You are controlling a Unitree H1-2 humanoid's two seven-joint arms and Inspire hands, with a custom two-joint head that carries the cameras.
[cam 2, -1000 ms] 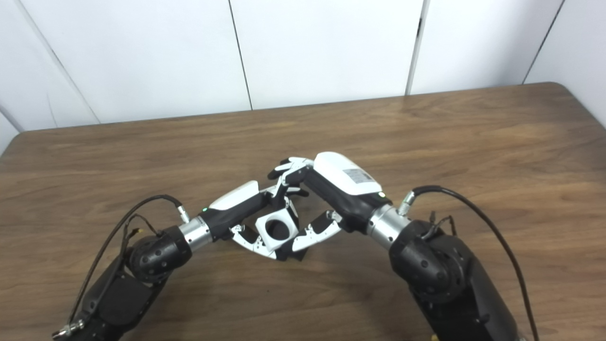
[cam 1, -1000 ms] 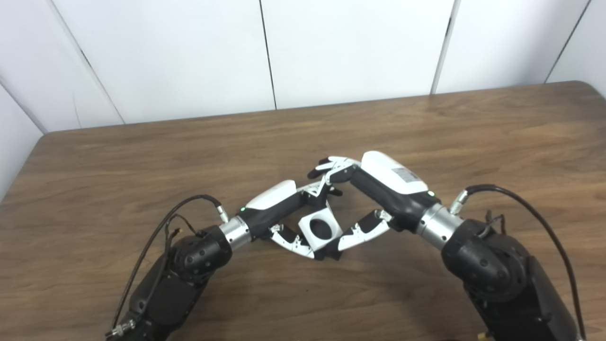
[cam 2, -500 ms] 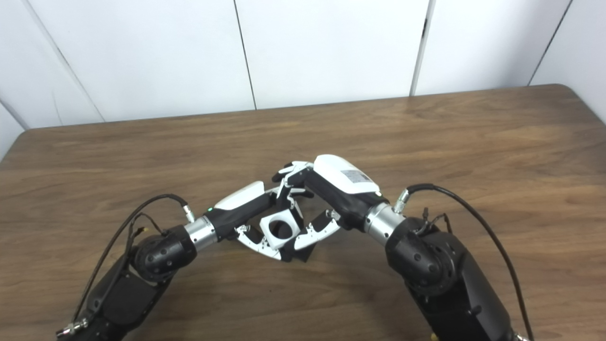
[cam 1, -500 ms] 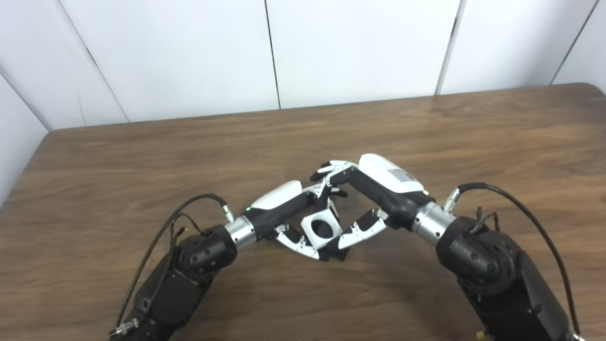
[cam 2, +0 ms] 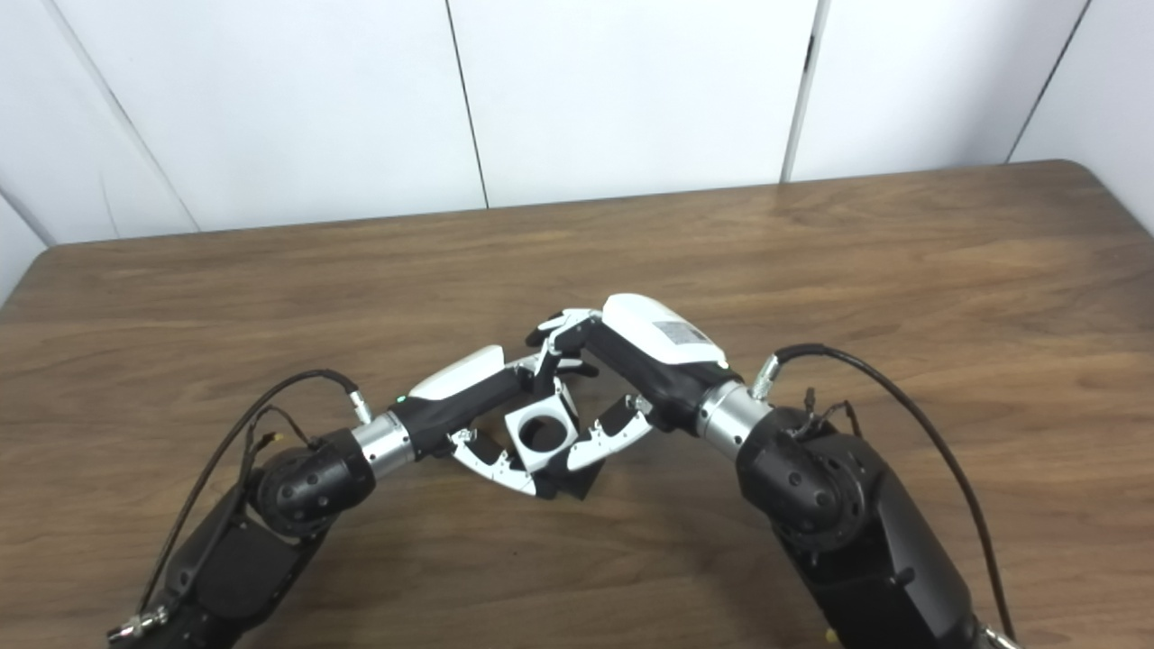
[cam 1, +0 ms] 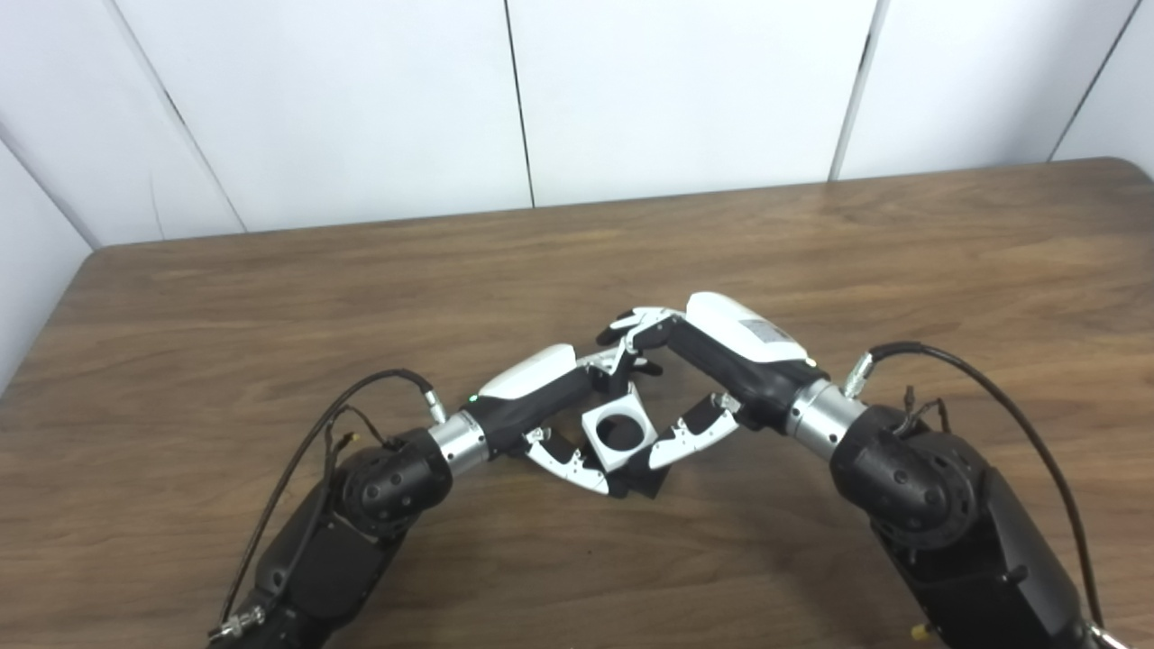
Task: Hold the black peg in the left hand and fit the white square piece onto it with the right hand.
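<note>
This looks like a lab or test room. A bare wooden table (cam 1: 361, 288) stands against a plain white panelled wall (cam 1: 361, 99) with dark seams, and loose black cables (cam 2: 865, 379) run along the exposed robot arms (cam 2: 838, 532) near the front.

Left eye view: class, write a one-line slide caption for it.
Over a wooden table, left hand and right hand meet around a white square piece with a round hole.
</note>
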